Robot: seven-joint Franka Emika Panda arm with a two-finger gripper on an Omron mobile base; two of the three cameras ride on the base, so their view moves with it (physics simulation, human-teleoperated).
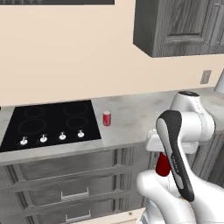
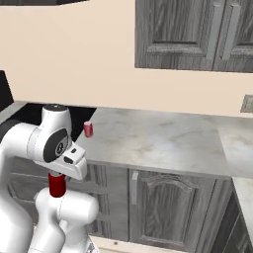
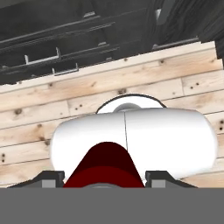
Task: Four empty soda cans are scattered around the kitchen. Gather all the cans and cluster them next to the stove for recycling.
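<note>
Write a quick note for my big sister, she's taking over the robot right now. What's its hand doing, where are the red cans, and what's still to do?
Gripper: shut on a red soda can, carried upright below the hand, low in front of the counter's drawers, over the plank floor.
Another soda can stands upright on the marble counter, just right of the stove.
Done: one can is beside the stove; a second is in hand.
Left: set the held can down next to the first one, then find the other two cans and bring them too.
</note>
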